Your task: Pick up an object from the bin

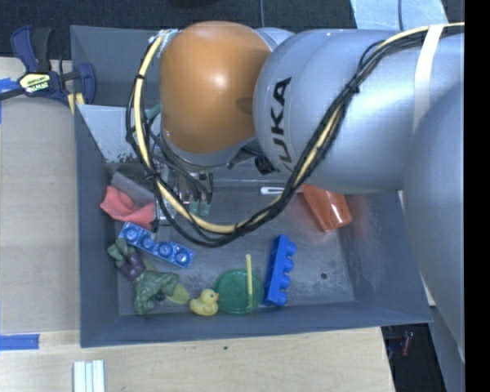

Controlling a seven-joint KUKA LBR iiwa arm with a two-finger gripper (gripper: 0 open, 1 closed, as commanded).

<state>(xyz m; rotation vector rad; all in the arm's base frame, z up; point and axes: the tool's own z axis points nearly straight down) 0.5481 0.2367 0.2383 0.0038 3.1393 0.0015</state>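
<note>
My gripper (182, 190) sits low in the left middle of the bin, under the arm's orange cover and mostly hidden by it and the cables. Just to its left lies a crumpled pink-red soft thing (125, 206), close to or touching the gripper. A flat blue studded brick (157, 247) lies just below the gripper, slanting down to the right.
Along the bin's front lie a green camouflage toy figure (156, 289), a small yellow duck (204, 303), a green round lid with a yellow stick (237, 292) and an upright blue brick (279, 271). An orange block (327, 207) lies at the right, half under the arm.
</note>
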